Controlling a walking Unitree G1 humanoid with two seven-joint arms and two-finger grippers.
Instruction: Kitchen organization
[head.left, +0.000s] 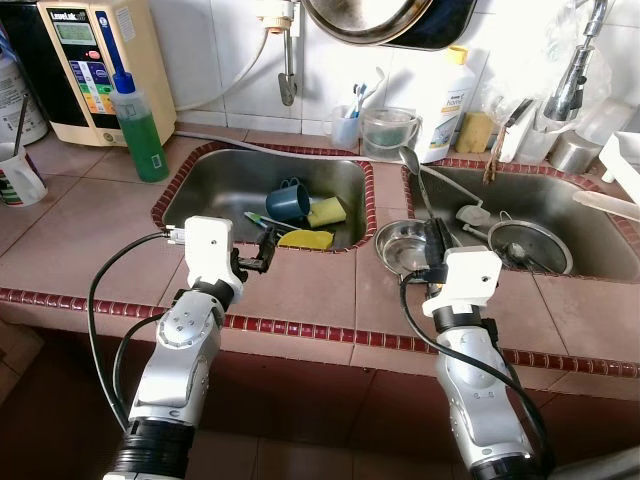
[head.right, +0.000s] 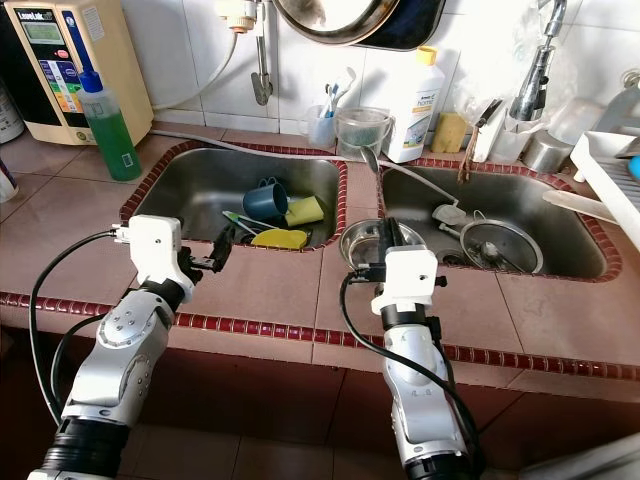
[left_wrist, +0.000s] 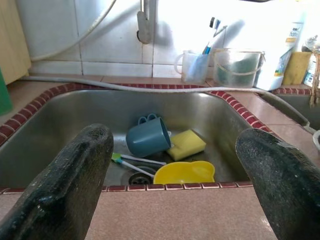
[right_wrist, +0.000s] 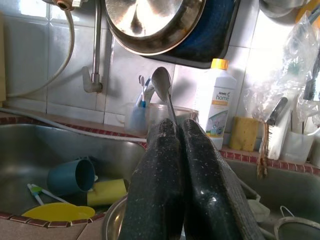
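Right gripper (head.left: 437, 238) pinches spoon (head.left: 411, 164) (left gripper (head.left: 262, 247) agape).

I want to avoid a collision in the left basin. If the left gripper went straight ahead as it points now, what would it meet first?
Probably the yellow dish just past the sink's near rim, with the blue cup behind it. The left gripper is open, aimed into the basin; depth is uncertain.

Tiled counter (head.left: 300, 290) with two inset sinks: ahead of the left claw (head.left: 268, 248), green soap bottle (head.left: 140, 135) and water filter unit (head.left: 85, 65); beyond the right claw (head.left: 436, 243), a white detergent bottle (head.left: 445, 105).
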